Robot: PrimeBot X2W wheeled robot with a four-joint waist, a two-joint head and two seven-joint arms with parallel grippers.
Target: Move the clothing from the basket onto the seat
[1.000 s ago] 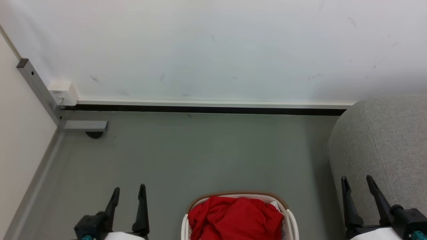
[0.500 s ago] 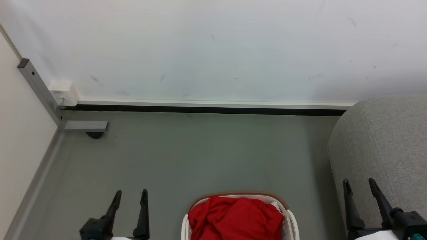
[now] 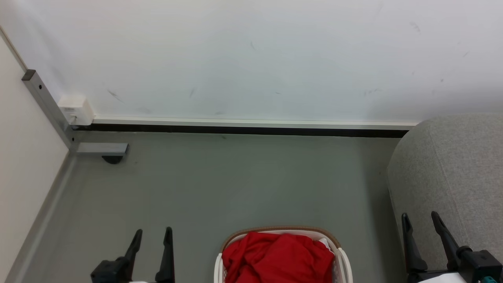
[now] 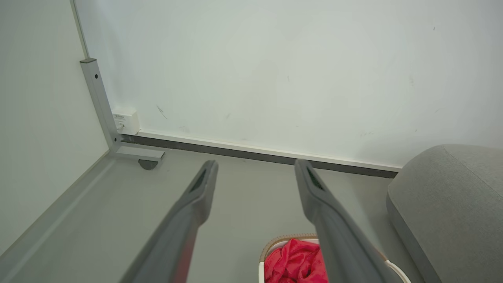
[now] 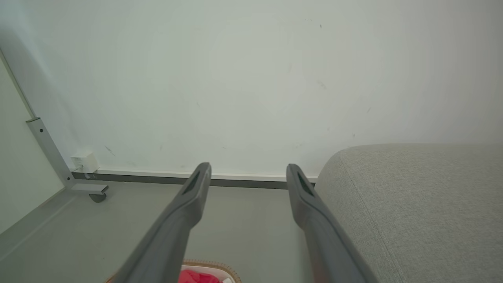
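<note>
Red clothing (image 3: 277, 255) heaped in basket (image 3: 283, 229) on grey floor (image 3: 235, 184), seat (image 3: 452, 169) near at right, left gripper (image 3: 153, 231) with fingers spread and empty, left of basket, right gripper (image 3: 419, 215) likewise spread and empty, before seat, white wall (image 3: 251, 59) behind.

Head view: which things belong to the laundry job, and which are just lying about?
Job: clothing, basket, seat.
Lying about: metal post, white wall box.
</note>
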